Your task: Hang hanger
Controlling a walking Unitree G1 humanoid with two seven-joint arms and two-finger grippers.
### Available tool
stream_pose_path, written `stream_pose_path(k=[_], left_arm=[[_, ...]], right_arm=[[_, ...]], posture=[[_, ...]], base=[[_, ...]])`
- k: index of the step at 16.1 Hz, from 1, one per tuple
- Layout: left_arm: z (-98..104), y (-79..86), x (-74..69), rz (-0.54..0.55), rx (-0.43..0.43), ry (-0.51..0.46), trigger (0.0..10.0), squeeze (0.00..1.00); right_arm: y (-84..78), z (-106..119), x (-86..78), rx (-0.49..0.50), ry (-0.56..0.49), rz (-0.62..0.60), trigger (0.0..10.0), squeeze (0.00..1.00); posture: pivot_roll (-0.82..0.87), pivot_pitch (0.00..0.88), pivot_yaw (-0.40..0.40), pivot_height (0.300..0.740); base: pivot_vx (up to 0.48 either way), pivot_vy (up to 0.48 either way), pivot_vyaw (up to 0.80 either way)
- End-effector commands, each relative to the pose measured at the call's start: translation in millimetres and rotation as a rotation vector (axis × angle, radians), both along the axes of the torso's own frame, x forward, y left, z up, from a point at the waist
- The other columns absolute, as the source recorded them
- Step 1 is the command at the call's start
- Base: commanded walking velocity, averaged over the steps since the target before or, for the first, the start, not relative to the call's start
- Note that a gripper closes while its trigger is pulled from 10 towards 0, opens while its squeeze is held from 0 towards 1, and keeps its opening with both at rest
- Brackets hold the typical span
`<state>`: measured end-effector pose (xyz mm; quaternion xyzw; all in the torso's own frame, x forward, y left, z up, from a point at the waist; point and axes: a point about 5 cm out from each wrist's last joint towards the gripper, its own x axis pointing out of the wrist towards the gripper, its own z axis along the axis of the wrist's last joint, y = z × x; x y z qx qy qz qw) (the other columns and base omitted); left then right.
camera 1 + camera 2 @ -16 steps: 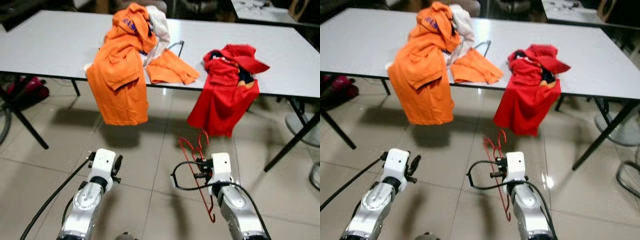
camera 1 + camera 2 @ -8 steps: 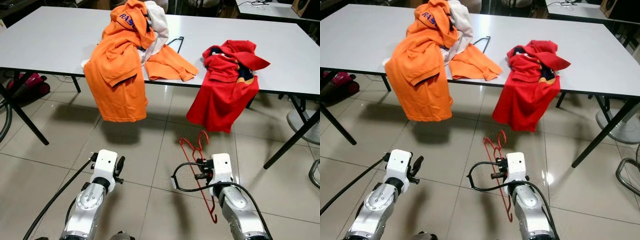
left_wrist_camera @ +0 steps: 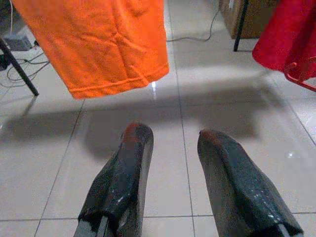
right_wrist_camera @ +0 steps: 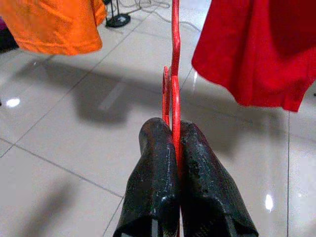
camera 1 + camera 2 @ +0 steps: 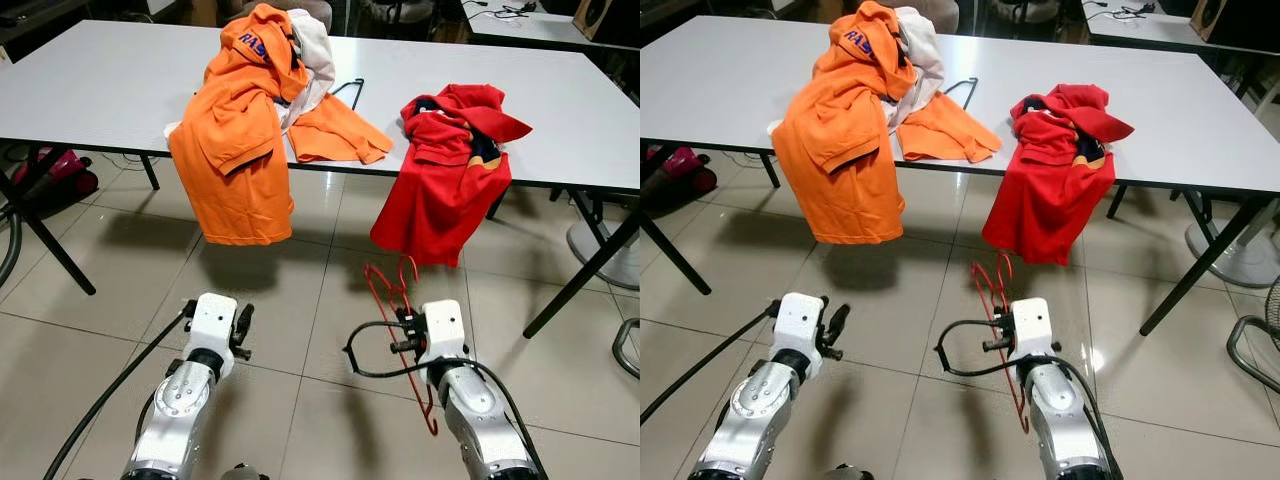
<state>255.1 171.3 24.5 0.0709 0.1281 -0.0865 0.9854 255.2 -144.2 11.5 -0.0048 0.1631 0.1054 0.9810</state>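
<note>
My right gripper [image 5: 402, 333] is low over the tiled floor, in front of the table, and is shut on a red wire hanger [image 5: 383, 293]. In the right wrist view both black fingers [image 4: 158, 163] pinch the red hanger [image 4: 175, 49], which rises past them towards the hem of a red shirt [image 4: 252, 49]. My left gripper [image 3: 173, 143] is open over bare tiles with nothing between its fingers, and it sits to the left of the right one [image 5: 240, 328]. An orange shirt [image 5: 235, 150] and the red shirt [image 5: 445, 170] hang over the front edge of the grey table [image 5: 100, 80].
A black hanger [image 5: 350, 88] and a white garment [image 5: 318, 50] lie on the table behind the orange shirt. Black table legs [image 5: 50, 240] stand at the left and right. A pink object [image 5: 55, 172] sits under the table at the left, and a round stand base [image 5: 600, 240] at the right.
The head view has shifted slightly. Both arms are about where they were, and the right gripper still holds the red hanger.
</note>
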Motion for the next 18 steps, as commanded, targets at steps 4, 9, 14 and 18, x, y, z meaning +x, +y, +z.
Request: stream_pose_path(k=[4,9,14,18], left_arm=[[4,0.4,-1.9,0.031,-0.055,-0.02,10.0,0.0],[20,1.2,0.6,0.003,-0.059,-0.084,10.0,0.0],[41,-8.8,7.9,-0.075,-0.072,-0.162,10.0,0.0],[47,-13.7,9.1,-0.098,-0.087,-0.18,10.0,0.0]], right_arm=[[1.4,12,5.4,0.052,-0.055,0.013,10.0,0.0],[9.8,27,9.4,0.059,-0.114,0.082,10.0,0.0],[6.4,45,14.3,0.093,-0.187,0.049,10.0,0.0],[3.7,53,16.3,0.098,-0.217,0.036,10.0,0.0]], posture=[[-0.02,0.007,-0.02,0.74],[-0.02,0.019,-0.031,0.74],[-0.02,0.023,-0.024,0.74],[-0.03,0.023,-0.021,0.74]], base=[[0.0,0.0,0.0],[0.0,0.0,0.0],[0.158,0.0,0.22],[0.274,0.0,0.0]])
